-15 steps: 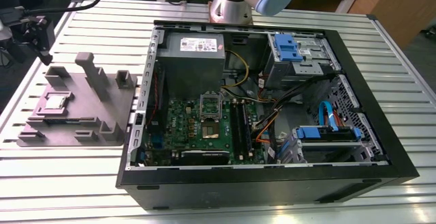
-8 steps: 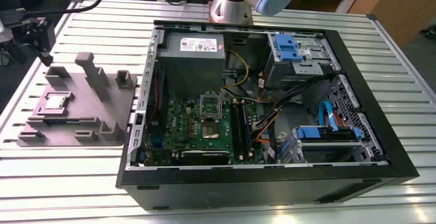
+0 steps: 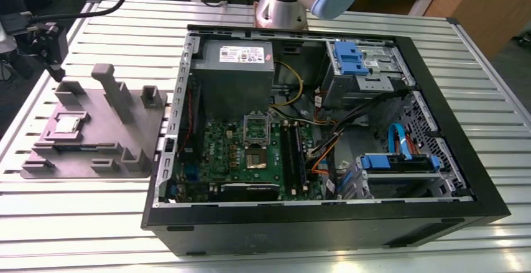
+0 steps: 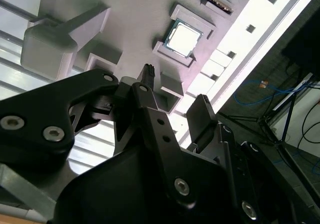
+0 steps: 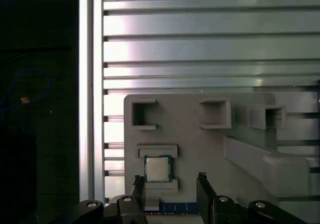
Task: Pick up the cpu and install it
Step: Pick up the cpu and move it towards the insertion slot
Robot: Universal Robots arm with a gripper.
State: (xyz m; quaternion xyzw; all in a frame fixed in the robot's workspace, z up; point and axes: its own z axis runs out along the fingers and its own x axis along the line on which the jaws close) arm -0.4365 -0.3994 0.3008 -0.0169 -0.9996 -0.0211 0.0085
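Note:
The cpu [image 3: 68, 124] is a small square chip with a silver top, lying flat in a recess of the grey tray [image 3: 124, 142] at the exterior view's left. In both wrist views the cpu [image 5: 158, 168] [image 4: 183, 37] rests in its pocket, untouched. My gripper [image 5: 170, 184] hovers above the tray, open, and its two black fingertips [image 5: 139, 184] hold nothing. In the second wrist view the gripper [image 4: 175, 91] is still a short way off the chip. In the exterior view the gripper [image 3: 55, 68] hangs above the tray's far end.
Upright posts [image 3: 112, 89] rise from the tray close to the chip. An open computer case [image 3: 324, 130] lies to the exterior view's right, with a green motherboard and its socket [image 3: 255, 159], a grey power-supply box [image 3: 236, 61] and blue drive brackets [image 3: 349, 58]. The table is slatted metal [image 5: 200, 48].

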